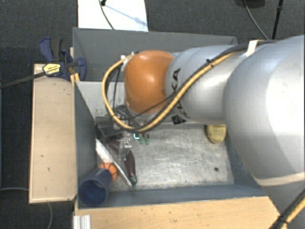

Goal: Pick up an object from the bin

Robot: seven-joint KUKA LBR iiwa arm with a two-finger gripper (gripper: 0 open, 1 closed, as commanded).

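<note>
Pincer [127, 166] low in the near-left part of the bin [186, 159], under the orange wrist cover [145, 80]. Cannot tell whether it is open or closed, or whether it has hold of anything: its lower end is a dark tangle there.

Things nearest it, all crowded into the near-left corner:
- small orange ball [108, 170], just left of the pincer's tip, touching or nearly touching the cup rim.
- blue cup [94, 190], lying on its side hard in the corner, mouth toward the near-left, against the left and near walls.
- white strip-like piece [102, 151], slanting along the foot of the left wall, its upper end lost under the pincer.
- a dark maroon shape [129, 163] at the pincer itself, possibly a loose thing, possibly part of the tool.

Room: little on the left, walls close on two sides. Middle and near-right floor is bare scuffed metal.

Pale yellow lump [216, 133] on the far-right floor, well apart from the pincer, its right side cut off by the arm [248, 104]. The arm hides the far floor and the right wall.
</note>
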